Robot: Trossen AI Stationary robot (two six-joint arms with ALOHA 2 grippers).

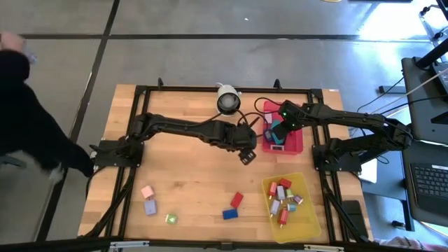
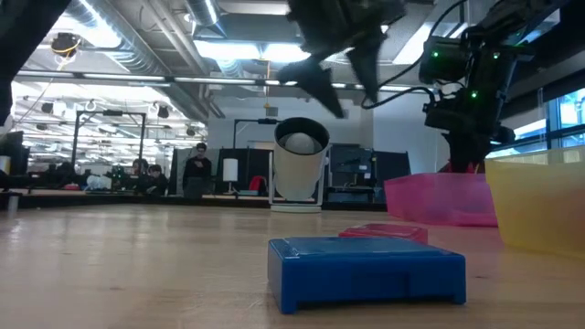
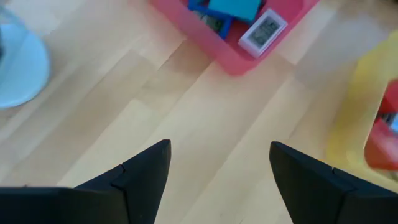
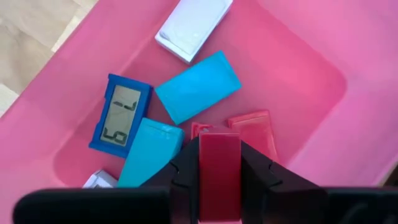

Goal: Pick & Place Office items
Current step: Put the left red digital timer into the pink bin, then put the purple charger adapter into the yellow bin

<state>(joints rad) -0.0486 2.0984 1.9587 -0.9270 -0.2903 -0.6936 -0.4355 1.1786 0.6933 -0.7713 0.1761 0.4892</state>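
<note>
So the right gripper [image 4: 219, 180] is hanging over the pink tray [image 4: 298, 81] with its fingers clamped on a red block [image 4: 219, 165], pinched across the narrow sides so the long axis runs straight out ahead of the claw. Right under and ahead of it inside the tray are two teal blocks [image 4: 198, 86], a blue one with a little display [image 4: 120, 116], a white one [image 4: 193, 23] at the far end and a red piece [image 4: 254, 130] just beside the held block. These look like small hard plastic slabs, light and stiff, probably a bit slick on the flat faces, so grabbing across the short width near the middle seems like the right call and squeezing shouldn't hurt anything. The left gripper [image 1: 246, 155] is up off the wood with its fingers spread and nothing between them; the pink tray's corner is just ahead of it and the yellow tray [image 1: 311, 224] is off to one side. More loose blocks [image 1: 236, 200] sit out on the table [image 1: 189, 182], well apart from both claws.
</note>
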